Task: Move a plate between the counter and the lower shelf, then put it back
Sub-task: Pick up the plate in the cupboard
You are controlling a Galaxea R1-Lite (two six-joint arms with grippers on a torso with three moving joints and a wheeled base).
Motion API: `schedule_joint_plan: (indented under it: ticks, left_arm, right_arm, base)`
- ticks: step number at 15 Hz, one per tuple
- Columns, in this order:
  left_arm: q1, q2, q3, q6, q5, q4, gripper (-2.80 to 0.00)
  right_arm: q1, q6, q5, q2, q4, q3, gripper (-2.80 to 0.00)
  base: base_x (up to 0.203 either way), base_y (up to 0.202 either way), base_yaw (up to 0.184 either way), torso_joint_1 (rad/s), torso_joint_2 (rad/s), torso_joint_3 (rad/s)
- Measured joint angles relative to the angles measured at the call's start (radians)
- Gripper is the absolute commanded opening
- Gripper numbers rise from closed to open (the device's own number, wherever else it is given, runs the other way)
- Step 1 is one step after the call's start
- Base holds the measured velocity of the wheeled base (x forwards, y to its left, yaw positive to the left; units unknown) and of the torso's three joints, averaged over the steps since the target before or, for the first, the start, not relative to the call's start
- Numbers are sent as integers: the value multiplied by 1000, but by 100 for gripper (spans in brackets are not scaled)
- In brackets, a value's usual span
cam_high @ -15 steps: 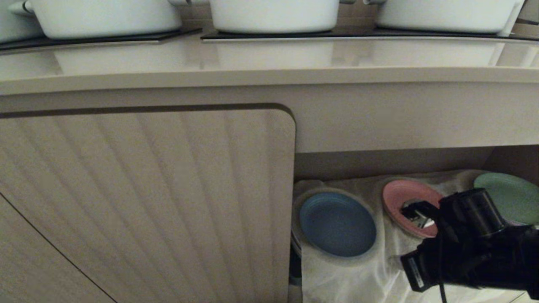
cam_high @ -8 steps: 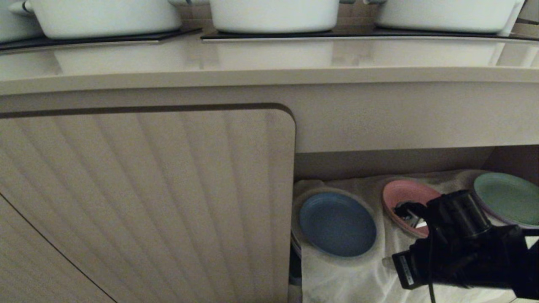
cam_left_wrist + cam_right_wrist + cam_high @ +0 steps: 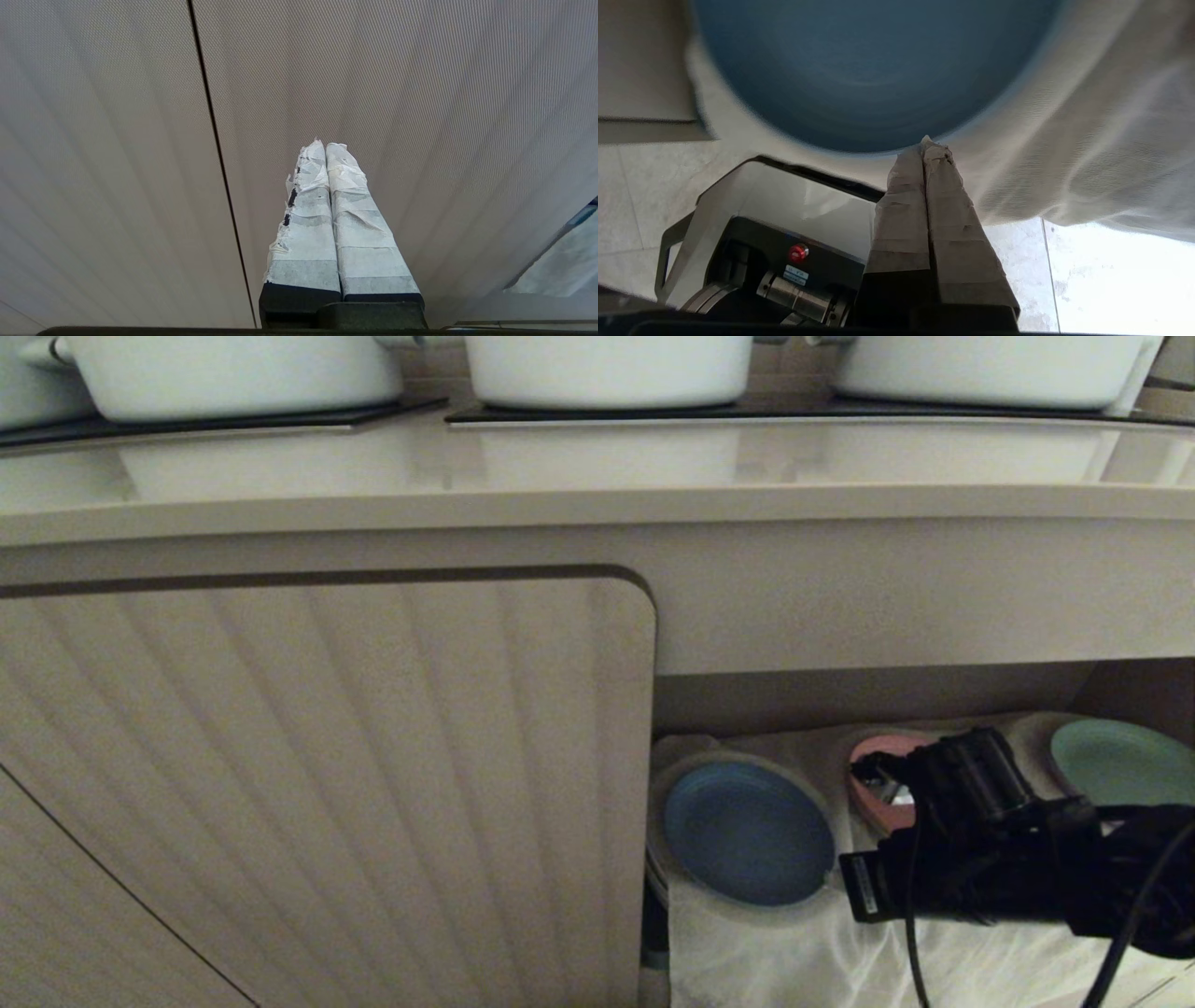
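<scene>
The right pincer (image 3: pixel 924 142) has its taped fingers (image 3: pixel 901 219) pressed together with nothing between them, its tips at the near rim of the plate (image 3: pixel 868 70) (whether they touch it cannot be told). In the head view the tips show just left of the black wrist, which hangs in front of the pink plate (image 3: pixel 873 775). The blue plate lies flat on the white cloth (image 3: pixel 775 952) of the lower shelf (image 3: pixel 840 695), leftmost of three, with the green plate (image 3: pixel 1111 761) at the far right. Compared with a second ago, the right arm has shifted left toward the blue plate and now covers more of the pink one. The left pincer (image 3: pixel 324 147) is closed and empty before the ribbed cabinet door (image 3: pixel 117 163). The bench (image 3: pixel 597 476) above carries white pots (image 3: pixel 607 369).
</scene>
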Motion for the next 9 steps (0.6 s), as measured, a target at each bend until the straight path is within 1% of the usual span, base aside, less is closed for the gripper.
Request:
schedule_joint_plan:
  ticks: [4, 5, 9]
  left_arm:
    - [0, 0, 0, 0, 0, 0, -280]
    - [0, 0, 0, 0, 0, 0, -280]
    - [0, 0, 0, 0, 0, 0, -280]
  right_arm:
    - [-47, 7, 3, 33, 8, -29, -280]
    - [-55, 13, 3, 40, 9, -43, 0]
    - [-73, 18, 4, 60, 12, -73, 0]
  base:
    - [0, 0, 0, 0, 0, 0]
    - [0, 0, 0, 0, 0, 0]
    - [0, 0, 0, 0, 0, 0]
